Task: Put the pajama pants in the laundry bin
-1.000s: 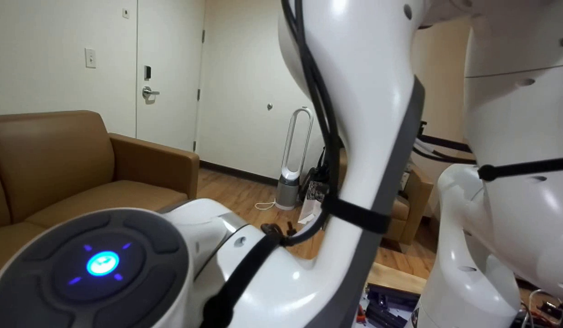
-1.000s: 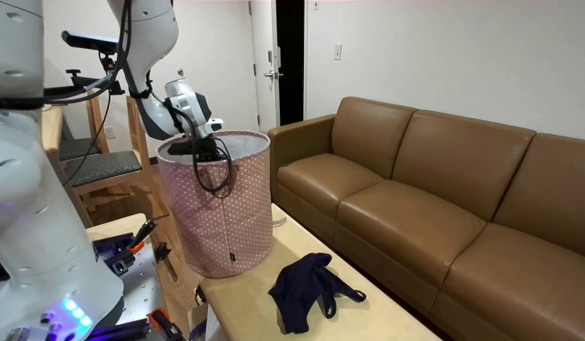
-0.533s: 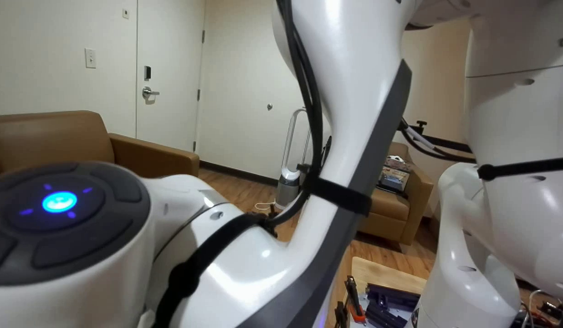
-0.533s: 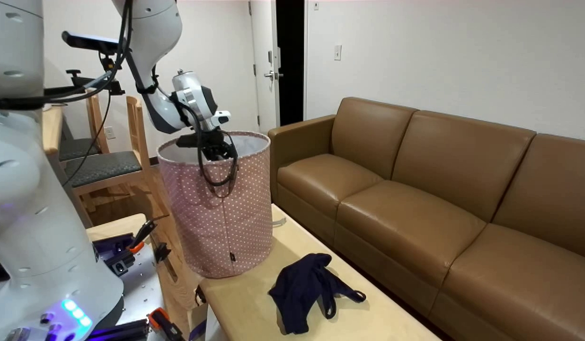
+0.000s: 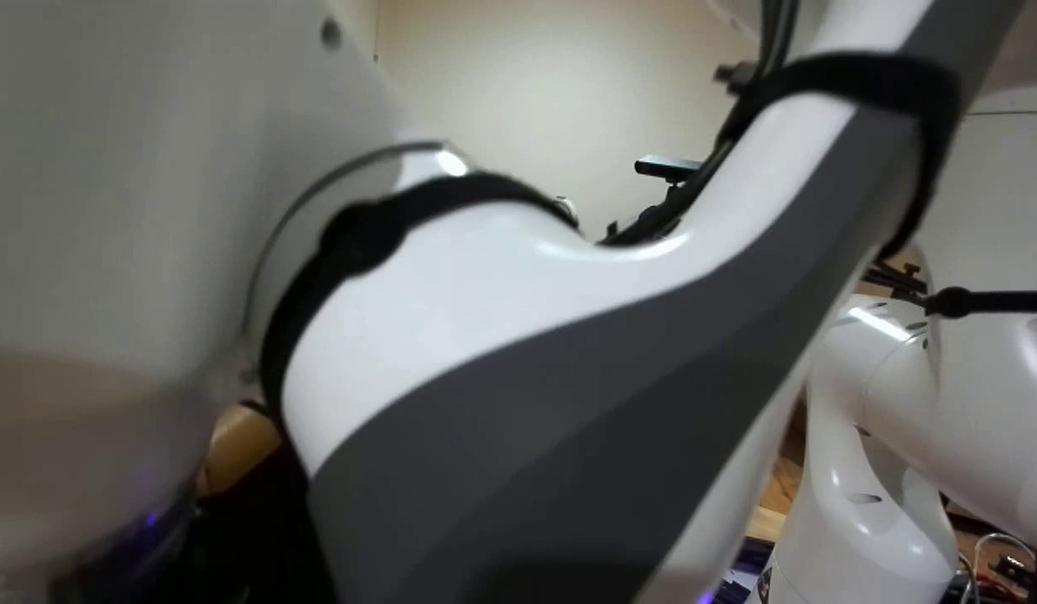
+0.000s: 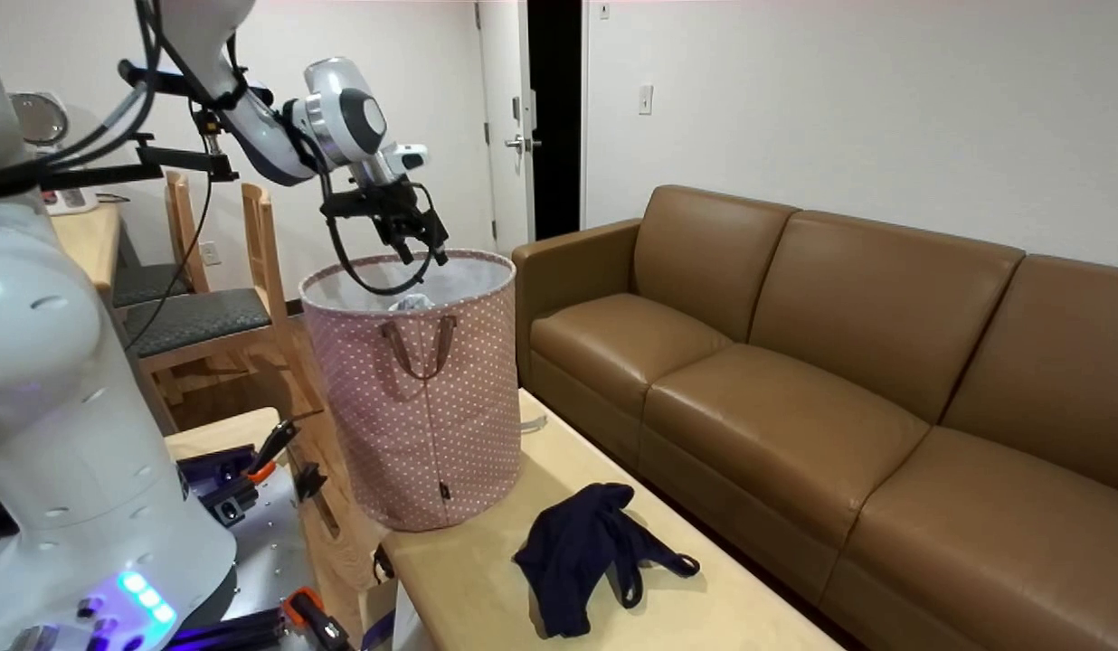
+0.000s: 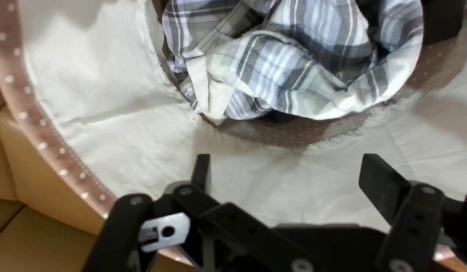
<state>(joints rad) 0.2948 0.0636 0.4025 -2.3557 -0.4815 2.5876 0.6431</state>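
The laundry bin [image 6: 423, 407], pink with white dots and a white lining, stands upright on the table end in an exterior view. Inside it lie the pajama pants [image 7: 271, 68], crumpled grey, white and blue plaid cloth seen in the wrist view. Only a scrap of the pants [image 6: 412, 302] shows over the rim from outside. Just above the bin's mouth hangs my gripper [image 6: 423, 256], tilted. Wide apart in the wrist view, the fingers of the gripper [image 7: 286, 162] have only lining behind them and touch no cloth.
A dark navy garment [image 6: 582, 556] lies on the wooden table [image 6: 487, 579] before the bin. Behind runs a brown sofa [image 6: 749, 389]; chairs [image 6: 197, 316] stand beyond the arm. Tools [image 6: 242, 479] lie by the robot's base. The arm [image 5: 552, 352] fills much of an exterior view.
My gripper has risen from inside the bin to above its rim, and its fingers, hidden earlier, now show apart. Plaid cloth has come into sight in the bin. The navy garment has not moved.
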